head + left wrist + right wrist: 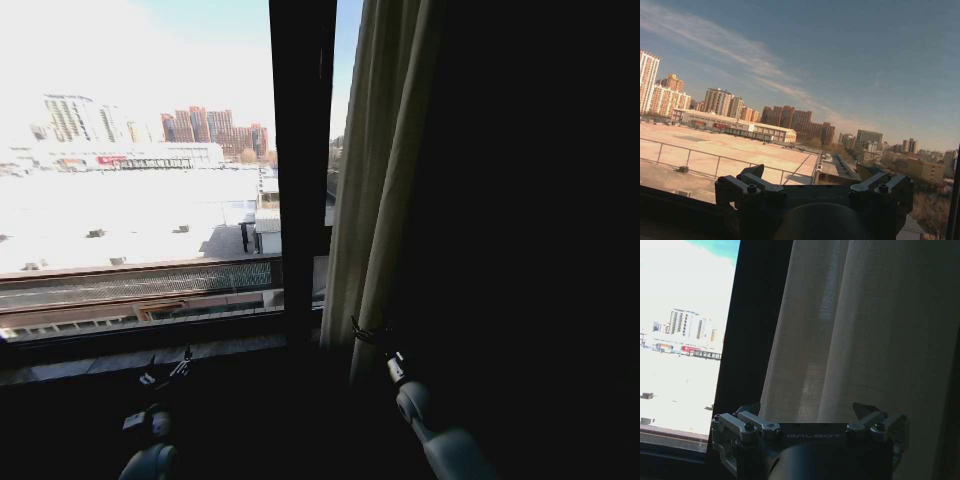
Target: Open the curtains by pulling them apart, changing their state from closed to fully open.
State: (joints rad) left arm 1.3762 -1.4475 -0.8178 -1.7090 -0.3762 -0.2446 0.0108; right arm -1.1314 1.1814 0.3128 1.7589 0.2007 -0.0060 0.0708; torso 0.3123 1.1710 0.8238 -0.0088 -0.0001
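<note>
A sheer white pleated curtain (375,180) hangs gathered just right of the dark centre window bar (300,170). Its folds (850,330) fill most of the right wrist view. My right gripper (368,333) is raised at the curtain's lower inner edge. Its fingers (807,409) are open, with the fabric close in front; I cannot tell if they touch it. My left gripper (168,370) sits low by the window sill, apart from any fabric. It stands open (811,172), facing bare glass and the city outside.
The left window pane (140,150) is uncovered, showing rooftops and buildings. A sill (120,360) runs below it. To the right of the curtain is a dark wall area (540,240).
</note>
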